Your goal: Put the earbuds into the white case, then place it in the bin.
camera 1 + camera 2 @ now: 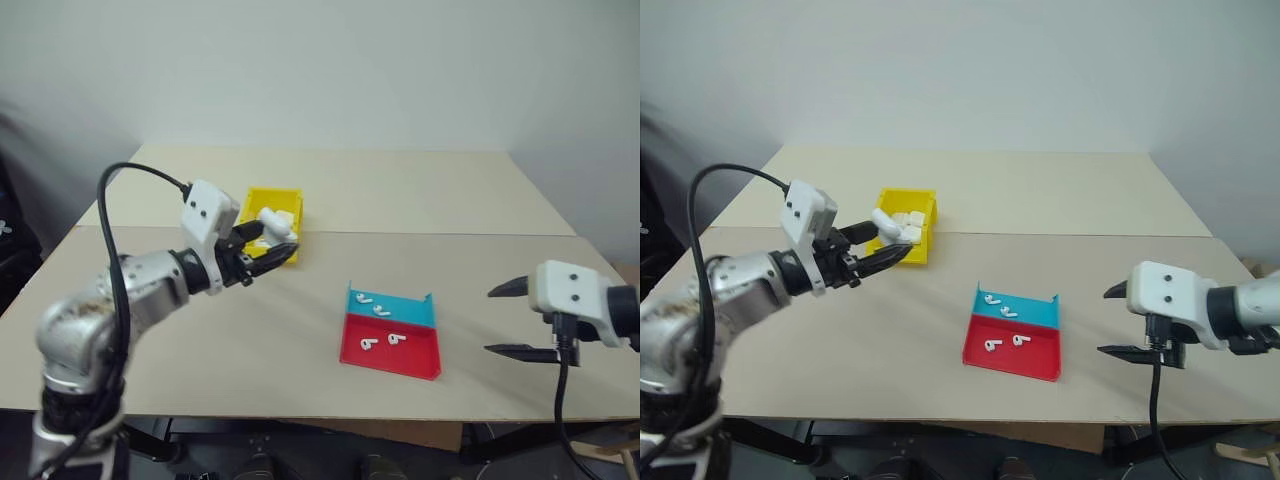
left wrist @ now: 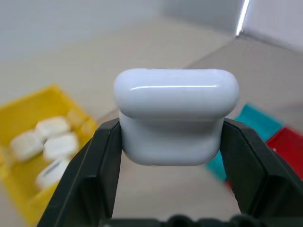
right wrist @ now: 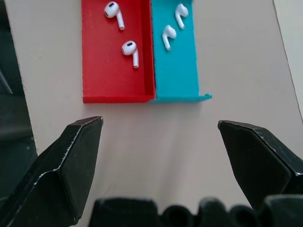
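From the head views, several white cases are seen in the yellow bin [image 1: 256, 200] near the table's [image 1: 420, 190] far left, and four earbuds [image 1: 383, 310] lie in the red-and-teal tray [image 1: 420, 360] toward the near edge. In the left wrist view, the white case [image 2: 176, 113] is clamped by the left gripper [image 2: 170, 142]. In the right wrist view, the right gripper [image 3: 161, 142] is spread empty before the tray.

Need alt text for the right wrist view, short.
Open right gripper, two black fingers spread wide, above a tan table. Beyond it lies a tray, half red, half teal, with two white earbuds in each half.
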You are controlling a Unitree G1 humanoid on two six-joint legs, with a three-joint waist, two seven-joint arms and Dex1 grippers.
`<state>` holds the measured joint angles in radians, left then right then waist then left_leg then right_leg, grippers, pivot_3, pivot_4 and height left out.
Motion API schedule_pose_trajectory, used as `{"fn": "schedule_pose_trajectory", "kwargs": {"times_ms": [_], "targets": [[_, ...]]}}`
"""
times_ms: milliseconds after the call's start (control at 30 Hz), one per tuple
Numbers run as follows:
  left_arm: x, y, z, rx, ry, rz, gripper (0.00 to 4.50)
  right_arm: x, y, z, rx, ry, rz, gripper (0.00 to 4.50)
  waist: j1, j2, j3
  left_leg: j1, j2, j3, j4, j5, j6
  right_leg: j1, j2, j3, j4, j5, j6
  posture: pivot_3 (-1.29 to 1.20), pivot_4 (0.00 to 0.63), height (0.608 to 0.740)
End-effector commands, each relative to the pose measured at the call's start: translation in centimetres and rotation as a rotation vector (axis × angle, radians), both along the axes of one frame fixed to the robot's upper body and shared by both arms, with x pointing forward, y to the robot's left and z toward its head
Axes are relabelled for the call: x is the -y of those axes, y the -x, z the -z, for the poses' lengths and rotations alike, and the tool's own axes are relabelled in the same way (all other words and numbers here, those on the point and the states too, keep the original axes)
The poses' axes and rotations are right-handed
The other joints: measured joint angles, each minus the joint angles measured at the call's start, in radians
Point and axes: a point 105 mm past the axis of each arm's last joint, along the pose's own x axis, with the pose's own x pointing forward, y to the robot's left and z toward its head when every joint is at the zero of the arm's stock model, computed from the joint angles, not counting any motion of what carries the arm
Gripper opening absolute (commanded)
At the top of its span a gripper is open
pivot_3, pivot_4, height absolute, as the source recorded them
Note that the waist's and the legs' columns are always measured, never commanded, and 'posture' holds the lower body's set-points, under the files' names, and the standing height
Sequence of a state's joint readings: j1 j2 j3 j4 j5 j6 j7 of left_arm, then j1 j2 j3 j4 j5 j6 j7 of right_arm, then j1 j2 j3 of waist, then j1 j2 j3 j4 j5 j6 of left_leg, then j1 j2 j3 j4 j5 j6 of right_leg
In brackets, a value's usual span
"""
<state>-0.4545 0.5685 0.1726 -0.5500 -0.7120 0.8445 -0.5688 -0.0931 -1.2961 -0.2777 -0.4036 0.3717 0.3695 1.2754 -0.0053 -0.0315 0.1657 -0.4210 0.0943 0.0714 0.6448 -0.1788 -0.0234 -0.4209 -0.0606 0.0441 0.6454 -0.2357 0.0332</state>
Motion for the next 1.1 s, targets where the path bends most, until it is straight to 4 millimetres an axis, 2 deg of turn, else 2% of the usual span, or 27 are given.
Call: {"fn": "schedule_pose_trajectory", "kwargs": {"times_ms": [33, 167, 333, 600, 733, 767, 1100], "targets": [[1.2, 2.3, -1.4, 0.193, 0.153, 0.160, 2.79, -1.3, 0.5, -0.6, -0.020, 0.092, -0.122, 4.50, 0.000, 0.001, 0.000, 0.000, 0.000, 0.000, 0.000, 0.000, 0.000, 0.000, 0.000, 0.000, 0.000, 0.000, 0.000, 0.00, 0.150, 0.740], [2.1, 2.3, 1.4, 0.285, 0.133, 0.230, 2.79, -2.6, -0.7, -0.5, -0.055, 0.154, -0.129, 4.50, -0.006, 0.002, -0.001, 0.001, 0.000, 0.000, 0.000, 0.000, 0.000, 0.000, 0.000, 0.000, 0.000, 0.000, 0.000, 0.00, 0.150, 0.740], [2.9, 2.9, 3.5, 0.395, 0.196, 0.304, 2.79, -4.5, -1.8, 0.3, -0.091, 0.232, -0.162, 4.50, -0.008, 0.003, -0.002, 0.000, 0.000, -0.001, 0.001, 0.000, 0.000, 0.000, 0.001, 0.001, 0.000, -0.001, 0.001, 0.00, 0.150, 0.740], [1.9, 4.1, 6.2, 0.423, 0.159, 0.365, 2.79, -8.6, -3.8, 2.6, -0.119, 0.305, -0.188, 4.50, -0.008, 0.004, -0.002, -0.001, 0.000, -0.001, 0.001, 0.000, 0.000, -0.003, 0.001, 0.001, 0.001, 0.001, 0.000, 0.00, 0.150, 0.740], [0.9, 4.8, 7.1, 0.397, 0.096, 0.375, 2.79, -10.6, -4.6, 3.3, -0.104, 0.329, -0.190, 3.66, -0.009, 0.005, -0.003, -0.001, 0.000, -0.001, 0.001, 0.000, 0.000, -0.003, 0.000, 0.000, 0.001, 0.001, 0.000, 0.00, 0.150, 0.740], [0.8, 5.1, 7.2, 0.384, 0.093, 0.375, 2.79, -11.1, -4.7, 3.3, -0.102, 0.324, -0.194, 3.26, -0.009, 0.005, -0.003, -0.001, 0.000, -0.001, 0.001, 0.000, 0.000, -0.003, 0.000, 0.000, 0.001, 0.001, 0.000, 0.00, 0.150, 0.740], [-1.2, 6.8, 9.1, 0.359, -0.012, 0.345, 2.79, -14.0, -4.8, 4.8, -0.116, 0.358, -0.279, 3.26, -0.009, 0.005, -0.003, -0.001, 0.001, 0.000, 0.001, 0.000, 0.000, -0.004, 0.000, 0.000, 0.001, 0.000, -0.002, 0.00, 0.150, 0.740]]}}
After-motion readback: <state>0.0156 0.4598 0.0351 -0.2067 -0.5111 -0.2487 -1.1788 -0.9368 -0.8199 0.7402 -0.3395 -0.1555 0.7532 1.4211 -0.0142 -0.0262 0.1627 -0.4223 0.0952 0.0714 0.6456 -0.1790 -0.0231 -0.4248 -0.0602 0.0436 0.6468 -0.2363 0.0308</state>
